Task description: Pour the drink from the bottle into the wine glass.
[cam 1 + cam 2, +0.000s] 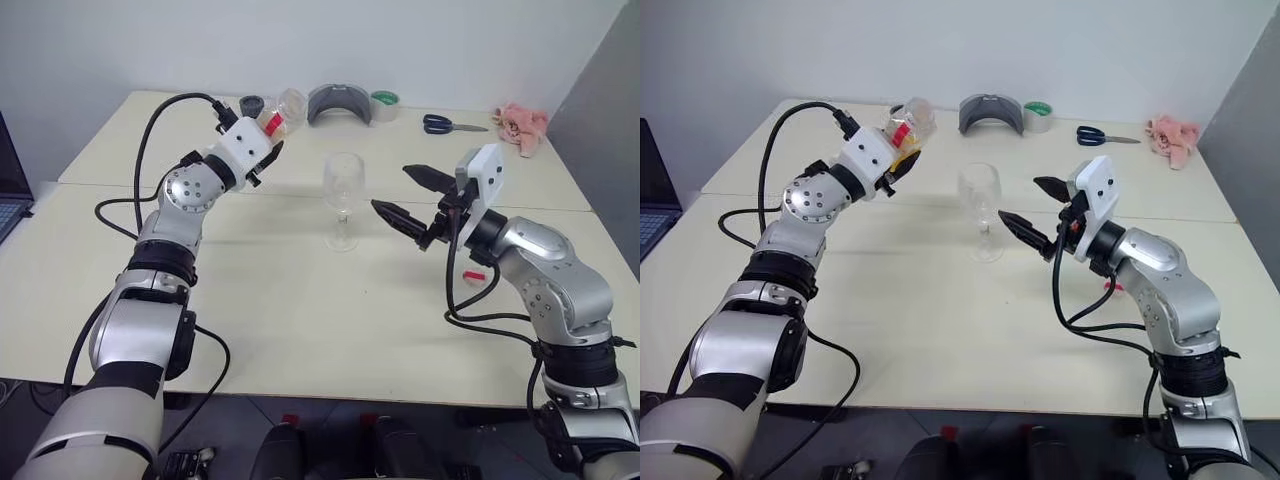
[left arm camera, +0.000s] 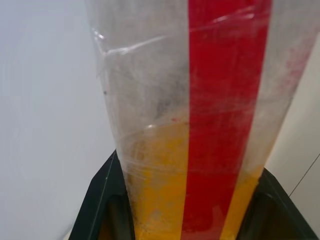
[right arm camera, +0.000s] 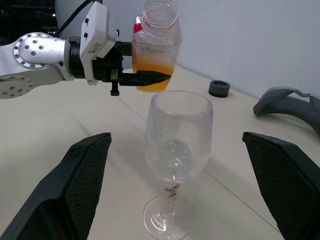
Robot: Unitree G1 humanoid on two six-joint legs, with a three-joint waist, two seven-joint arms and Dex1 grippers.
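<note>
Fingers of the left gripper [image 3: 145,77] are clamped tight on the lower body of the bottle [image 3: 155,47], one black finger showing across its front in the right wrist view, the pair flanking its flat sides in the left wrist view. The bottle is held aloft over the surface [image 1: 300,320], roughly upright with a slight lean, behind and to the left of the wine glass [image 1: 343,200]. Its mouth looks open, with no cap on it. The drink [image 3: 152,70] fills only the lower part, around where the fingers grip.

Right gripper [image 1: 415,200] has its fingers spread wide and holds nothing; it hovers just beside the wine glass on the robot's right, the bowl lying between the two fingers as the right wrist view looks along them, not touching.

The wine glass stands upright and empty on the surface, near its middle.

As a judgement: the bottle is light, being mostly empty, and thin-walled plastic, so it will flex under a hard squeeze; the low grip on the flat sides suits tipping, though smooth plastic could slip as it rolls over. The glass is stiff, brittle and top-heavy on a narrow stem and small foot, so a nudge may topple it. The bowl or upper stem seems the sensible place to steady it, gently, since the walls are slick and curved.
</note>
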